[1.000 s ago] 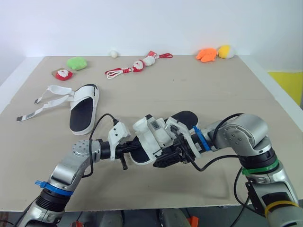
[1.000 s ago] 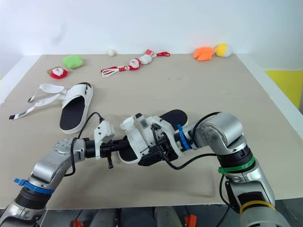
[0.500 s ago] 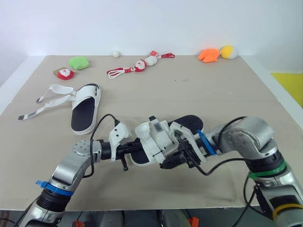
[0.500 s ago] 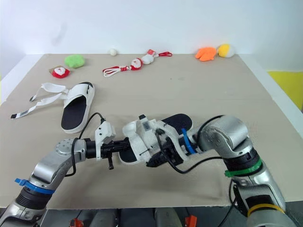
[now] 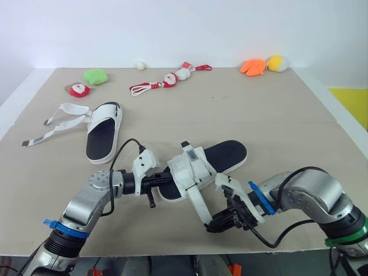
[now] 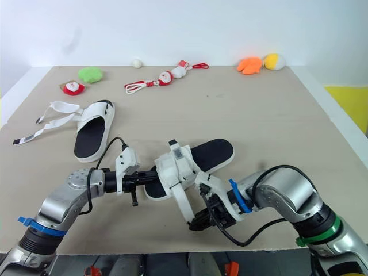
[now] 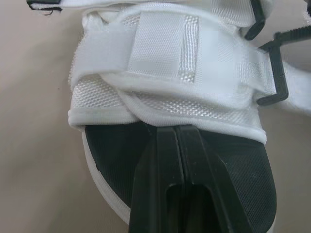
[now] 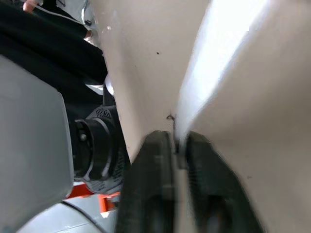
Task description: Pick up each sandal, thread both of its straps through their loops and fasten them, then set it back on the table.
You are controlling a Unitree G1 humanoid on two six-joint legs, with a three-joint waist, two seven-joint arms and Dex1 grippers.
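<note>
So the white sandal with black foam footbed (image 5: 224,155) sits lower middle of the frame; it looks light, with a stiffish sole. The left gripper (image 5: 165,179) has its fingers shut on nothing, resting on the footbed. The right gripper (image 5: 211,226) pinches the tip of the limp white webbing strap (image 5: 200,207), a decent spot I reckon.

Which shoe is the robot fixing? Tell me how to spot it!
Find the big tan table, then its near edge between the robot's arms. The sandal there is white with a black footbed, its end pressed down by the shut left gripper and one long strap held by the right gripper. The other sandal lies untouched off to the left, straps spread loose.
</note>
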